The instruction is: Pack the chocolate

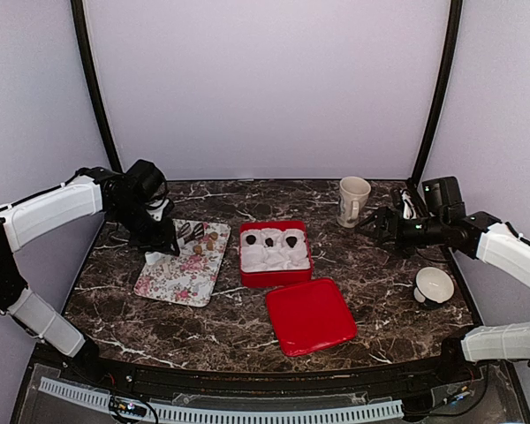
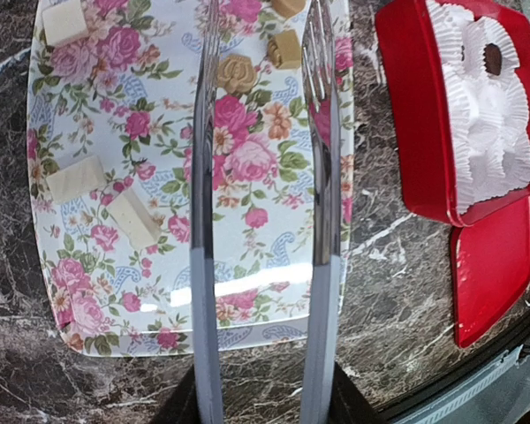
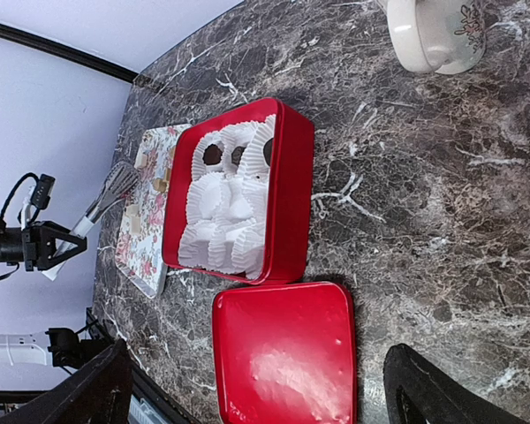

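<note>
Your left pincer point(image 2: 263, 22) hangs over the floral tray point(image 2: 115, 291), gripping a pair of tongs, their 2 long metal arms point(image 2: 205, 221) apart. In the wrist view 3 tan chocolates point(image 2: 237, 72) lie on the tray between those arms, up near the tips; you cannot tell how high the tips stand above them. 3 cream blocks point(image 2: 75, 179) lie on the same tray outside the arm on that view's left. Past the other arm, off the tray's edge, stands the red box point(image 1: 275, 276) on the marble table point(image 1: 380, 283). 3 dark chocolates point(image 1: 269, 241) sit in the white paper cups point(image 1: 265, 258) of its far row. The red lid point(image 1: 311, 315) lies flat just beside the box, on its near side. Your right pincer point(image 1: 369, 226) is spread wide and empty, near the mug point(image 1: 353, 201), with the box and lid close together ahead of it. A white bowl point(image 1: 434, 286) sits beside your right arm.
</note>
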`<state>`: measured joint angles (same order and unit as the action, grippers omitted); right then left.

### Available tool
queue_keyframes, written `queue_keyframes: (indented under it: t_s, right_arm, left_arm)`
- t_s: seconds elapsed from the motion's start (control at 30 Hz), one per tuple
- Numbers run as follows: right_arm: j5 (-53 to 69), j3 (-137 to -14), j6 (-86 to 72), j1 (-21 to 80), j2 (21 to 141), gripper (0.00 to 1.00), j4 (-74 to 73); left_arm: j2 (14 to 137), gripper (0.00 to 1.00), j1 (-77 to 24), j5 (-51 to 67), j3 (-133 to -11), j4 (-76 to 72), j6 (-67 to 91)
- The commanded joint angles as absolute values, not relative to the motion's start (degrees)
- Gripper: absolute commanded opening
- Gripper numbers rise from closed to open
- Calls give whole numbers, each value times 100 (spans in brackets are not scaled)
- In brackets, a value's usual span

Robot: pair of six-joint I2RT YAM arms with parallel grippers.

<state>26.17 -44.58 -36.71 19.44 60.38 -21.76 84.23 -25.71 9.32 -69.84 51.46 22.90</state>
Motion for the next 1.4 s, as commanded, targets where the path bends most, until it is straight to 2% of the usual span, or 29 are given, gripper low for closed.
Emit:
queue_keyframes:
  t_s: [0.0, 0.6, 1.0, 1.37]
  right_arm:
    - [2706, -4597, -3656, 1921, 6049, 100, -1901]
    - [2663, -4539, -3791, 1922, 6034, 100, -1852]
    - [2645, -4495, -3839, 1916, 5983, 100, -1876]
    - [2661, -4465, -3850, 1916, 5924, 100, -1868]
  left_arm:
    - [8245, 39, -2434, 829, -6695, 5118, 2150]
    - [8922, 40, -2374, 1062, -6832, 4983, 1744]
    - [9082, 33, -2378, 716, -6869, 5014, 1633]
    - [8639, 29, -2377, 723, -7052, 5227, 1712]
